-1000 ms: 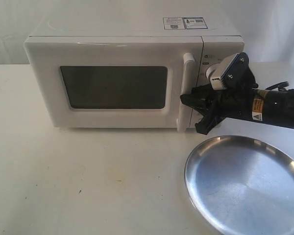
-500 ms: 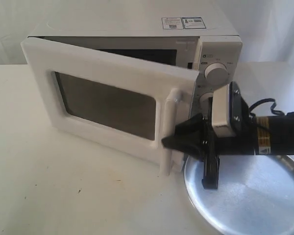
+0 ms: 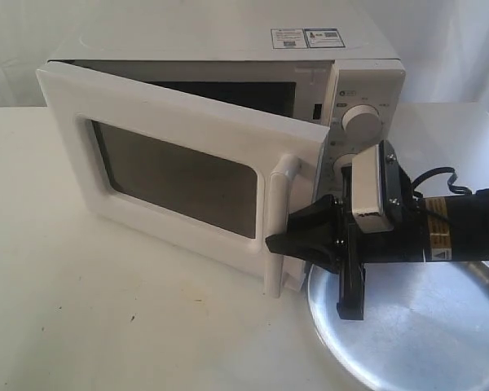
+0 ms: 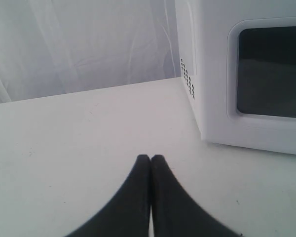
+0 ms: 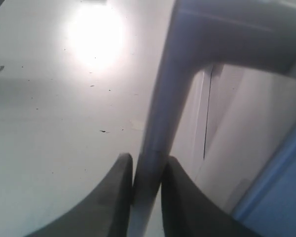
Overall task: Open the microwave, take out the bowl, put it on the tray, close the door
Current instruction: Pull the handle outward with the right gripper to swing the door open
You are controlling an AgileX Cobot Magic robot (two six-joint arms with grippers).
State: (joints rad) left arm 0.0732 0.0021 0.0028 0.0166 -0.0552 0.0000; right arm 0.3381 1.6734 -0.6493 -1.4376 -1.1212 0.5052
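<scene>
There's the right hand (image 3: 277,243) pinched on the handle (image 3: 279,213) of the door (image 3: 179,122), ajar on the microwave (image 3: 367,77), free edge out toward the tray (image 3: 424,326). The pull should follow the hinge arc, grip square to the upright bar. The left hand (image 4: 150,159) is closed, empty, over the bench (image 4: 64,148).

No legible text; stickers (image 3: 307,37) on the microwave (image 3: 187,42), yellow arm label (image 3: 437,230) too small.

We see a lab test setup: plain white table (image 3: 106,309), white cloth backdrop (image 3: 448,49) draped behind the microwave (image 3: 187,45).
</scene>
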